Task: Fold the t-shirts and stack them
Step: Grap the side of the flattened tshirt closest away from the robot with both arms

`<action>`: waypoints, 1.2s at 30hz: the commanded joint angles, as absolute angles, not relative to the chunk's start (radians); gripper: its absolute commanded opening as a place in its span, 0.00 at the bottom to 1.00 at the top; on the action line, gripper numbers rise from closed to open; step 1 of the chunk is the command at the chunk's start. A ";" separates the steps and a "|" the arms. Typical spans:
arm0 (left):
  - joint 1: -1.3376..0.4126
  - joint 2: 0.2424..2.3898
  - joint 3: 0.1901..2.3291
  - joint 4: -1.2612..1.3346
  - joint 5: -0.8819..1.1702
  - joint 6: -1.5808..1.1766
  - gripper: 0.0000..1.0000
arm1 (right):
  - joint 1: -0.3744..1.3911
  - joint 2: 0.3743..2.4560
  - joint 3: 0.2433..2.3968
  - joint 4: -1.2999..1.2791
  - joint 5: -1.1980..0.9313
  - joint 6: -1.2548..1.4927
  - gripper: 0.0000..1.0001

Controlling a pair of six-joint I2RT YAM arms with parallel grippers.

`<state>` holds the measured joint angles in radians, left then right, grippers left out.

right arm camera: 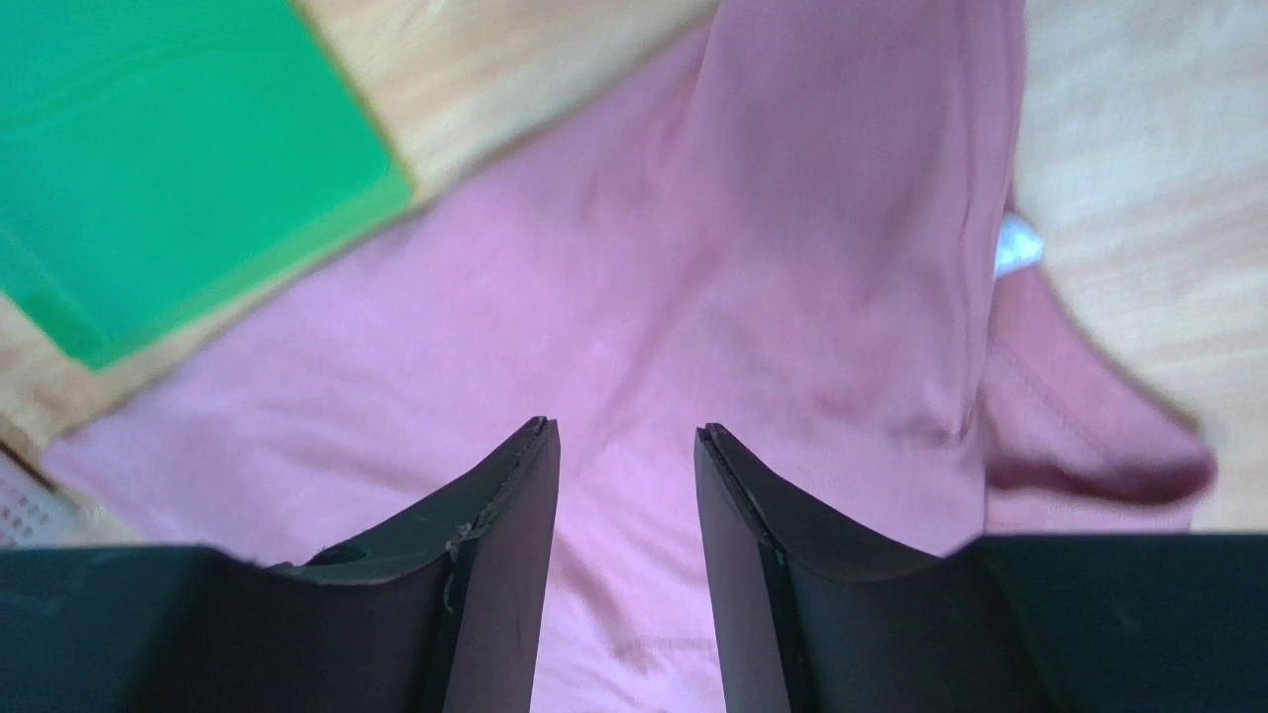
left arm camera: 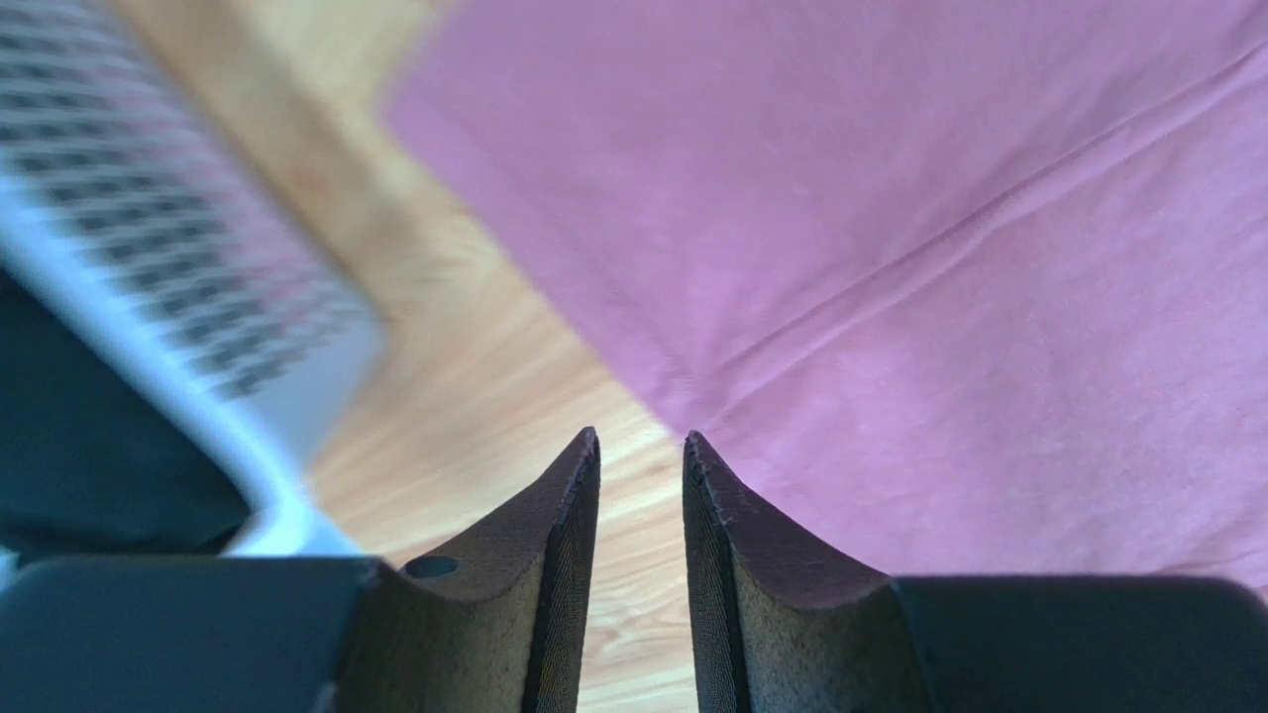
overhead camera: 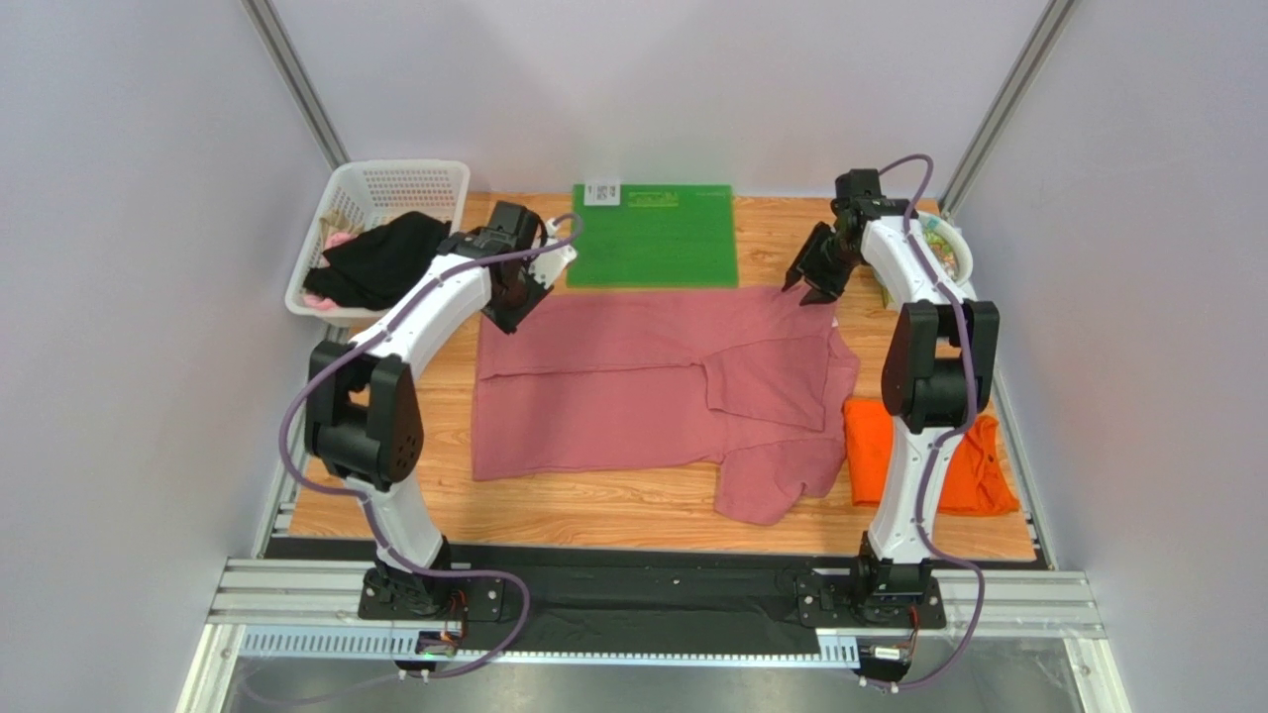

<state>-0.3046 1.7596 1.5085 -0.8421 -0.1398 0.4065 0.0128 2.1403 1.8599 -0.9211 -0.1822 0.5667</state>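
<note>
Reaching over the rose-pink t-shirt point(overhead camera: 625, 394), left tool point(overhead camera: 509, 315) and right tool point(overhead camera: 811, 291) released, empty.

We see a wooden table point(overhead camera: 596, 513) from above. A large dusty pink t-shirt point(overhead camera: 625, 394) lies spread flat across its middle. A bright orange t-shirt point(overhead camera: 990, 473) lies bunched just beside it, along the right edge. A flat green mat point(overhead camera: 655, 238) lies at the far edge. A white basket point(overhead camera: 395, 181) fills the far left corner, and a pale dish point(overhead camera: 965, 253), partly hidden, sits in the far right corner.
</note>
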 commanded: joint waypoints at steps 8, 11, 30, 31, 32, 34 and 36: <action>-0.252 2.086 1.616 -0.908 -0.018 0.242 0.34 | 0.080 1.997 1.669 -0.836 -0.169 0.548 0.45; -0.242 2.106 1.657 -0.916 -0.015 0.232 0.34 | 0.078 2.008 1.666 -0.831 -0.173 0.549 0.45; -0.193 2.152 1.726 -0.888 -0.022 0.169 0.33 | 0.077 2.189 1.761 -0.870 -0.130 0.549 0.44; -0.193 2.163 1.735 -0.890 -0.021 0.170 0.33 | 0.074 2.187 1.755 -0.870 -0.129 0.548 0.44; -0.190 2.164 1.733 -0.890 -0.025 0.170 0.33 | 0.071 2.186 1.749 -0.870 -0.126 0.546 0.44; -0.184 2.174 1.721 -0.887 -0.025 0.176 0.33 | 0.066 2.184 1.735 -0.868 -0.124 0.548 0.44; -0.169 2.180 1.709 -0.882 -0.026 0.181 0.33 | 0.064 2.189 1.726 -0.870 -0.123 0.548 0.44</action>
